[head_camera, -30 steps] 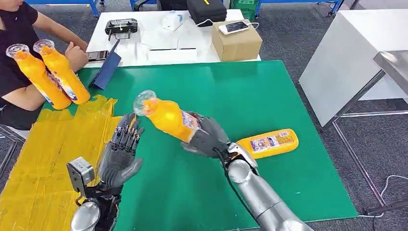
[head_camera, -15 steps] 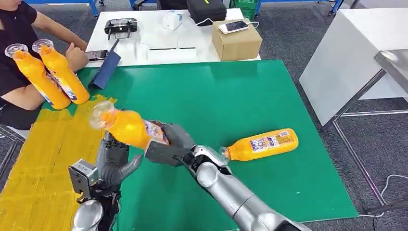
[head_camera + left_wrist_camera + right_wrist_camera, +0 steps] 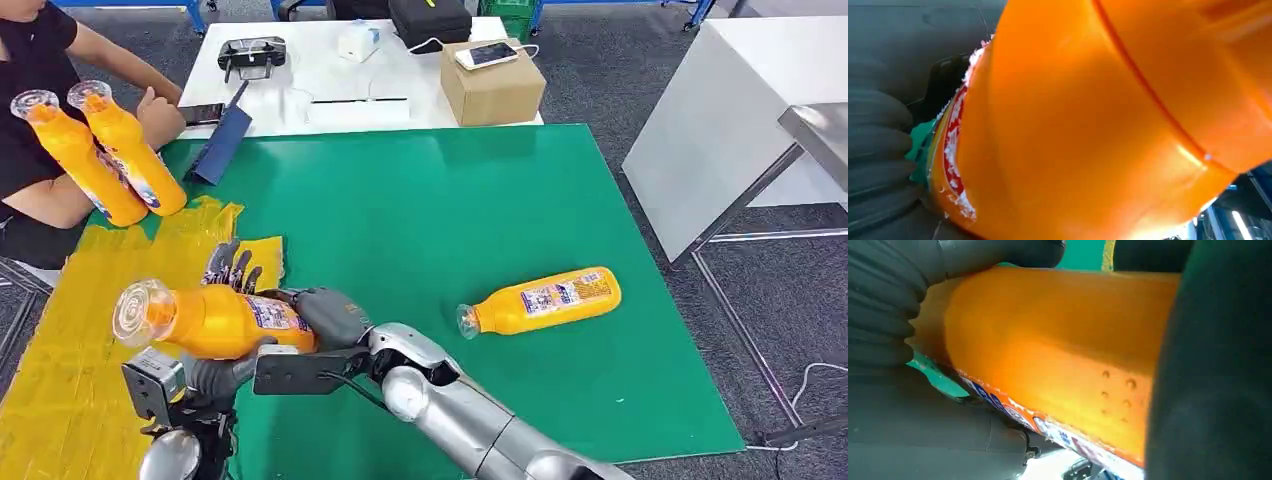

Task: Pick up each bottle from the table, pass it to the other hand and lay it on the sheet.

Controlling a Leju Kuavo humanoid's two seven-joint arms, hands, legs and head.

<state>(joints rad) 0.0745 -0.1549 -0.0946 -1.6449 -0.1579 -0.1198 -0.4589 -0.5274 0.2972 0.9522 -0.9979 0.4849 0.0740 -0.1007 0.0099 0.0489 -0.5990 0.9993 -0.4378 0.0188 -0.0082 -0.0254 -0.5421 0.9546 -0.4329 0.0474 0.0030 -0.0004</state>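
Over the last sec the right hand (image 3: 325,315) swung the orange bottle (image 3: 215,320) from mid green mat (image 3: 480,200) across to the mat's left edge — it now lies near level, cap end out over the yellow sheet (image 3: 60,330), base end toward the mat. The left hand (image 3: 225,275), which was waiting upright w/ fingers spread, now sits right behind and under the bottle; its fingertips (image 3: 232,262) poke up past the far side and its thumb comes under the label. Right hand is wrapped round the base end, gripping it. Left hand touches the bottle, but whether it has closed on it I cannot tell — the left wrist view is a close orange wall against the palm.

Meaning, as I judge it: this is the hand-over itself, not yet finished; right must let go once left has a sure hold, then the lay-down follows.

Room, relative to the sheet: it's bare directly under the bottle and toward the robot — plenty of space to lay it. At the sheet's far end two bottles (image 3: 100,150) stand tilted beside a person (image 3: 40,100), so keep short of there. A second bottle (image 3: 545,300) lies well off on the mat, awaiting its turn.
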